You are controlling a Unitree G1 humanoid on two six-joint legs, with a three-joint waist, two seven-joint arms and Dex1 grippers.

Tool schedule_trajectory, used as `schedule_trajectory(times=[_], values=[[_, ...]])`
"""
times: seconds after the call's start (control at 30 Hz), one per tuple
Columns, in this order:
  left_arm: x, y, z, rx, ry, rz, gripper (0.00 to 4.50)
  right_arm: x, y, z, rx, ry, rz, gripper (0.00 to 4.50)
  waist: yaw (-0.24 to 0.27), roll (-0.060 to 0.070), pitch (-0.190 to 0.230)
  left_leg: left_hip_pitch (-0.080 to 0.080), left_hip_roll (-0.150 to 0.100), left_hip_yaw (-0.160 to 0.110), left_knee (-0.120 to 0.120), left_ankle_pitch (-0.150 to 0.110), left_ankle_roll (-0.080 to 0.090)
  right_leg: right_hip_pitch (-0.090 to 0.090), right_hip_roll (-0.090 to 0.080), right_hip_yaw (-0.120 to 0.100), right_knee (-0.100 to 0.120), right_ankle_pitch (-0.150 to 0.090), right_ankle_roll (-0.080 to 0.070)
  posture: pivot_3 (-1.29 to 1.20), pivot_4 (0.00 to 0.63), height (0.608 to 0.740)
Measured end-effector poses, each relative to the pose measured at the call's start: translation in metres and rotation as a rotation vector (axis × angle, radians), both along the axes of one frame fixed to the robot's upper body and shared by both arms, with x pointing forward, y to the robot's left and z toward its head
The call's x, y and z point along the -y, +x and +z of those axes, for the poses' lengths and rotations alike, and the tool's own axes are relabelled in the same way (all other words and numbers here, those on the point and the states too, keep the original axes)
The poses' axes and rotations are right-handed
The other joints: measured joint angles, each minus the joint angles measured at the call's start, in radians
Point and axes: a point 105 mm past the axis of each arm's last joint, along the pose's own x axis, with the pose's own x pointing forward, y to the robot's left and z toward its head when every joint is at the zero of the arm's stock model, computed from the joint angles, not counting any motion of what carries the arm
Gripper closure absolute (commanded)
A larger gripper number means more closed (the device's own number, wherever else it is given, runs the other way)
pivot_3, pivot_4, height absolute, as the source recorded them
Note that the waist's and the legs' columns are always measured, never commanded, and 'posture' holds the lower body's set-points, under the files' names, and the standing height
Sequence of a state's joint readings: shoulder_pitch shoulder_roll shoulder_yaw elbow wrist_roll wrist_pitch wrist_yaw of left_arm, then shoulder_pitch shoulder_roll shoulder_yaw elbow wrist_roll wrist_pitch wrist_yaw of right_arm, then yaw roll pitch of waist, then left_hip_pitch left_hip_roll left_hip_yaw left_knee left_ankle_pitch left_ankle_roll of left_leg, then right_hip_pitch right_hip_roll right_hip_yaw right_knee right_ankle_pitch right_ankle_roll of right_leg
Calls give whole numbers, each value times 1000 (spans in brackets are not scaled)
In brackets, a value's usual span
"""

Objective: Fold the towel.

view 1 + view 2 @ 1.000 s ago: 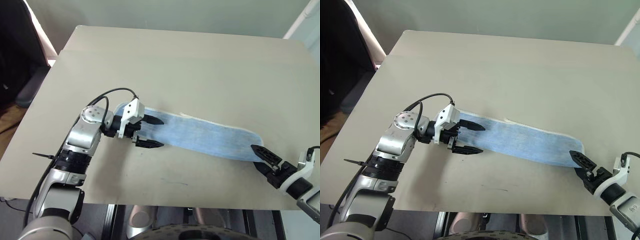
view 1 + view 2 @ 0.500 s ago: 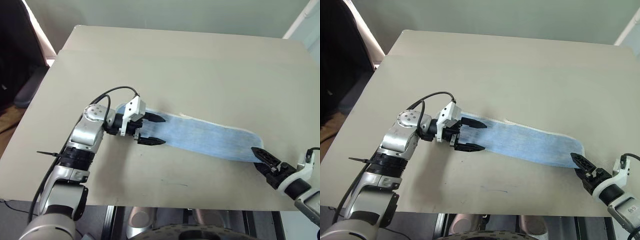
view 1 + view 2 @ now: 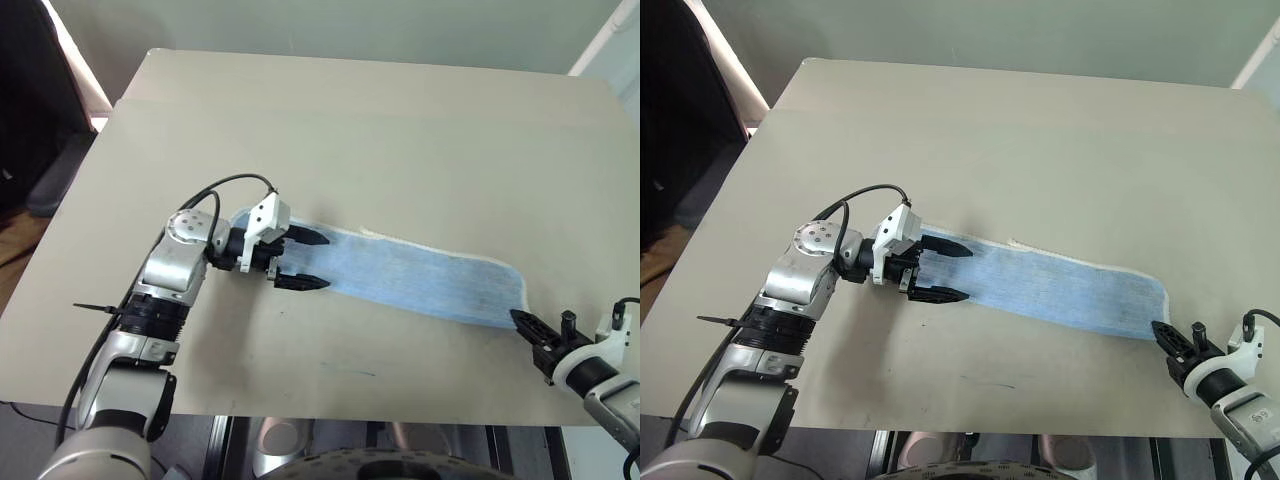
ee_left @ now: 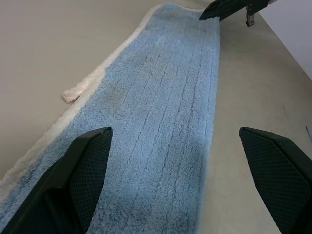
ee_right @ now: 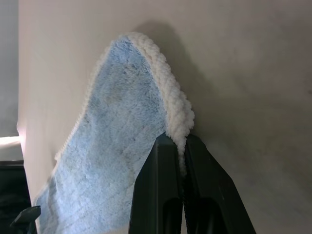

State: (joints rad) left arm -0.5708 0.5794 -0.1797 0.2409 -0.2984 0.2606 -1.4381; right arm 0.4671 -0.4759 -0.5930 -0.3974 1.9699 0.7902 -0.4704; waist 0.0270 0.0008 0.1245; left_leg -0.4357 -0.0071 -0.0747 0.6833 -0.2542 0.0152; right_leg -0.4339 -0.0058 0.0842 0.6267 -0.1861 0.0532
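The light blue towel [image 3: 410,277] lies in a long strip slantwise across the worktop [image 3: 380,130], its right end pinched by the clenched right hand [image 3: 528,324] at the white edging, its left end between the spread fingers of the released left hand [image 3: 305,260].

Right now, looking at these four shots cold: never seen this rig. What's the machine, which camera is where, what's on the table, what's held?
It is a humanoid robot with two arms, each ending in a two-fingered black gripper. The two wide pictures come from a stereo camera on its head, looking down over the arms. The two close-ups come from cameras on each wrist, looking along that gripper's fingers.

On the beige table lies a light blue towel, already a long narrow strip. The right gripper is shut on the white-edged corner of the towel's end, seen pinched in the right wrist view. The left gripper is open, its fingers either side of the towel's other end, holding nothing.
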Motion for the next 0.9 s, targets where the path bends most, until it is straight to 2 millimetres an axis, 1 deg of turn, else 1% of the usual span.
schedule_trajectory(times=[0.1, 0.17, 0.23, 0.3, 0.4, 0.53, 0.63, 0.73, 0.83, 0.9], values=[[0, 1, -1, -3, -3, 3, 0, 12, 2, 9, 27, -31, -35, 4483, 0, 0, 0, 0, 0, 0, 0, -1, 0, 0, -1, 0, 0, 0, 0, 0, 150, 740], [1, 3, -1, 0, -7, 4, 0, 27, 4, 19, 53, -73, -69, 4483, 1, 0, 0, 0, 0, 1, 0, -1, 0, 0, -1, 0, 0, -1, 0, 0, 150, 740], [1, 4, 0, 3, -9, 4, 0, 42, 2, 25, 59, -101, -96, 4483, 4, 0, 0, 0, 0, 0, 0, -1, 0, 0, -1, 0, 0, -1, 0, 0, 150, 740], [1, 5, 1, 7, -9, 4, 0, 55, -4, 23, 34, -116, -113, 4483, 5, 0, 0, 0, 0, 0, -1, -2, 0, 0, -1, 0, 0, -2, -1, 0, 150, 740], [1, 6, 1, 6, -9, 6, 0, 79, -18, 18, -14, -134, -148, 4483, 7, 1, 0, 0, 0, 0, -1, -3, -1, 0, -1, 0, 0, -4, 0, 0, 150, 740], [1, 7, 3, 17, -6, 4, 0, 104, -23, 27, 5, -180, -176, 4483, 5, 1, 0, 0, 0, 1, -1, -4, -1, 0, -1, 0, 0, -4, 0, 0, 150, 740], [0, 7, 3, 22, -2, 4, 0, 105, -22, 27, 11, -212, -139, 4483, 4, 2, 0, 0, 0, 1, -1, -4, -1, 0, 0, 0, 0, -5, 0, 0, 150, 740], [0, 7, 3, 24, 0, 4, 0, 100, -12, 38, 61, -241, -90, 4483, 3, 4, -1, 0, 0, 1, -1, -4, 0, 0, -1, 0, 0, -4, 0, 0, 150, 740], [0, 7, 3, 26, 3, 5, 0, 85, -2, 54, 113, -280, 22, 4483, 3, 5, -1, 0, 0, 1, 0, -3, 0, 0, 0, 0, 1, -4, 0, 0, 150, 740], [-1, 8, 2, 28, 13, 9, 0, 67, 1, 66, 146, -318, 144, 4483, 3, 5, -1, 0, 0, 1, -1, -3, 0, 0, 0, 0, 1, -4, 0, 0, 150, 740]])
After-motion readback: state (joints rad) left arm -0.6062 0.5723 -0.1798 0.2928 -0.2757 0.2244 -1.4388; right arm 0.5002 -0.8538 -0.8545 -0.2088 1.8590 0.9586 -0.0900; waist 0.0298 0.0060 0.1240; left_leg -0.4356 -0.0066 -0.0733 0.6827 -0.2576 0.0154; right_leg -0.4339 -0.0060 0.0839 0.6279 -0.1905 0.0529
